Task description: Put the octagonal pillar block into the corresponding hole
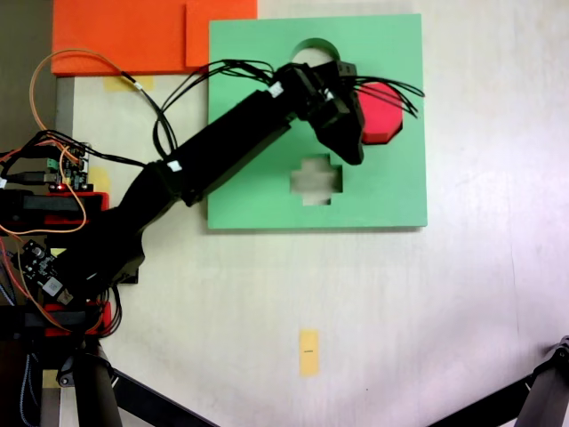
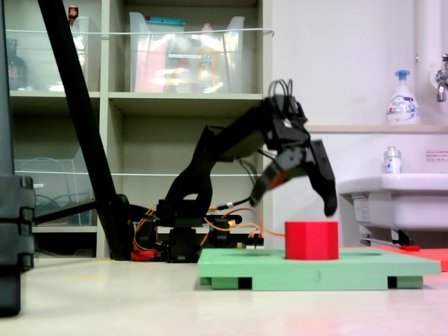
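The octagonal pillar block point(image 1: 384, 114) point(image 2: 311, 240) is bright red and stands upright on the right part of the green foam board point(image 1: 249, 191) point(image 2: 266, 269). It rises well above the board's top. The eight-sided cutout is hidden beneath it, so I cannot tell how deep the block sits. In the side-on fixed view my gripper point(image 2: 295, 198) hangs open just above the block, one finger to its left and one over its right edge, touching nothing. From above, the gripper point(image 1: 352, 124) overlaps the block's left side.
The board also has a round cutout point(image 1: 316, 49), partly under the arm, and a cross-shaped cutout point(image 1: 317, 178). Orange foam sheets point(image 1: 133, 36) lie at the far left corner. Wires and boards point(image 1: 53, 169) crowd the arm's base. A yellow tape mark point(image 1: 308, 351) is on the table.
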